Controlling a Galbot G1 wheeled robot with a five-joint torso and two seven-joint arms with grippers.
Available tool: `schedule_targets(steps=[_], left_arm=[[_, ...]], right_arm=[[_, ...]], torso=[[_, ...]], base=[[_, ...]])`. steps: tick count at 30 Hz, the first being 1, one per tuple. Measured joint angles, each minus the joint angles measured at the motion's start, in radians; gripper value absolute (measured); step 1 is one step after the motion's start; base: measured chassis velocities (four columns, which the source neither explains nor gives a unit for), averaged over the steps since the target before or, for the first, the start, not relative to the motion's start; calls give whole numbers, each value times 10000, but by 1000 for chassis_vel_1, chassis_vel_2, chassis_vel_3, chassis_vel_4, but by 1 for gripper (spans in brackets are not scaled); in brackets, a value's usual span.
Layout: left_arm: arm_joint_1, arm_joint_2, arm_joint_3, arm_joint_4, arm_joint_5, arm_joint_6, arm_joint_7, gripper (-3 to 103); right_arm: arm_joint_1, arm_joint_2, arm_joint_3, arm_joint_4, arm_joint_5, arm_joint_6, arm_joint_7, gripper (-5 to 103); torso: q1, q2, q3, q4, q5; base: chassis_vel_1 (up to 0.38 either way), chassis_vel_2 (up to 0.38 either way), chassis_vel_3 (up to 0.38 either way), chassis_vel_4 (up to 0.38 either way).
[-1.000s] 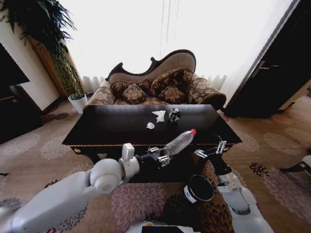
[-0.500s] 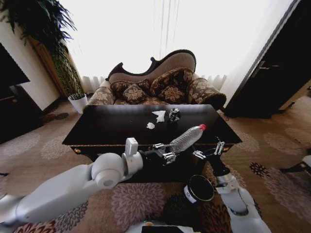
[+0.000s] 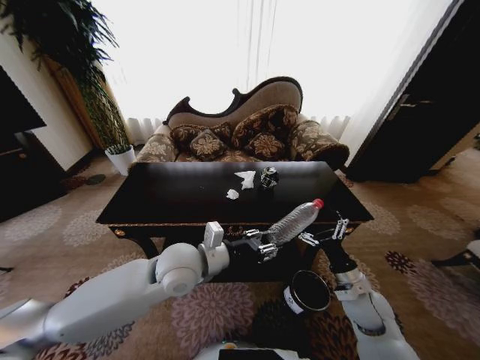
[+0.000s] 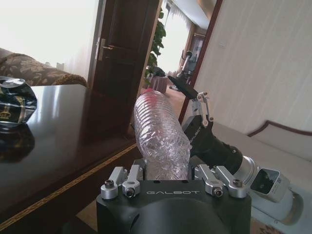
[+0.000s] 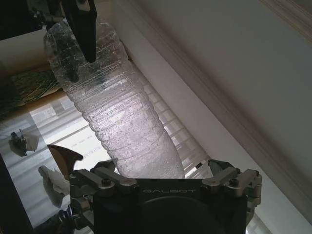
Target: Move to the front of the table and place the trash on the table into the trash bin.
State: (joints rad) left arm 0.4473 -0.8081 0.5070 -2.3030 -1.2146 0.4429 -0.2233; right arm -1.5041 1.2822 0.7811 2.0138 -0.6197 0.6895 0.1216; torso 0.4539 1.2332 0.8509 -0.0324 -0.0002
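Left gripper (image 3: 264, 248) clamped on base end of plastic bottle (image 3: 294, 220), red cap pointing up and away from me, past front edge of table (image 3: 172, 202). Right gripper (image 3: 324, 234) just beside bottle, fingers spread, nothing in them. Head view gives what the wrist views miss: trash bin (image 3: 307, 292) on carpet right below my jaws, paper scraps (image 3: 241, 182) farther back on tabletop. Left wrist view catches crumpled can (image 4: 14, 102) off to side on glossy top.
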Motion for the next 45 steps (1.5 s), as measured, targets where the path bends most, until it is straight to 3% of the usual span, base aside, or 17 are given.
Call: schedule_targets(steps=[6, 9, 11, 18, 20, 27, 30, 33, 35, 39, 41, 45], left_arm=[[-98, -350, 342, 70, -18, 105, -144, 41], [-241, -370, 431, 99, -23, 110, -144, 41], [-257, -334, 413, 101, -42, 110, -135, 41], [-222, -189, 313, 58, -56, 77, -134, 41], [-211, -172, 309, 49, -55, 70, -134, 41], [-92, -68, 194, -7, -17, 71, -134, 41], [-150, -69, 179, -25, -6, 87, -139, 38], [-288, -114, 145, -60, 4, 81, -176, 54], [-309, -122, 133, -92, 9, 49, -188, 54], [-331, -117, 33, -215, 127, -74, -209, 76], [-322, -114, -22, -235, 174, -90, -219, 76], [-240, -11, -300, -307, 547, -305, -207, 97]], right_arm=[[-93, 58, -12, 96, -29, 31, -3, 103], [-115, 94, -24, 76, -65, 155, -6, 94], [-121, 105, -33, 48, -69, 204, -9, 94], [-110, 116, -103, 6, -77, 261, -17, 62], [-111, 121, -107, 0, -77, 271, -17, 62], [-152, 131, -82, -178, -19, 401, -16, 42], [-150, 127, -71, -188, 23, 402, -7, 40], [-137, 117, -47, -236, 81, 394, 20, 37], [-138, 116, -47, -242, 90, 394, 23, 35], [-191, 138, -47, -303, 111, 395, -5, 28], [-205, 151, -49, -318, 111, 395, -19, 27], [-205, 200, -84, -338, 115, 396, -40, 27]], torso=[[0, 0, 0, -1, -1], [0, 0, 0, -1, 0], [0, 0, 0, -1, 0], [0, 0, 0, 0, 0], [0, 0, 0, 0, 0], [-1, 0, 0, 0, 0], [-1, 0, 0, 0, 0], [-1, 0, 0, -1, -1], [0, 0, 0, -1, 0], [0, 0, 0, -1, 0], [-1, 1, -1, -1, 0], [0, 0, 0, -1, 0]], base=[[0, 0, 0, 0], [0, 0, 0, 0], [0, 0, 0, 0], [0, 0, 0, 0], [0, 0, 0, 0], [0, 0, 0, 0], [0, 0, 0, 0], [0, 0, 0, 0], [0, 0, 0, 0], [0, 0, 0, 0], [0, 0, 0, 0], [0, 0, 0, 0]])
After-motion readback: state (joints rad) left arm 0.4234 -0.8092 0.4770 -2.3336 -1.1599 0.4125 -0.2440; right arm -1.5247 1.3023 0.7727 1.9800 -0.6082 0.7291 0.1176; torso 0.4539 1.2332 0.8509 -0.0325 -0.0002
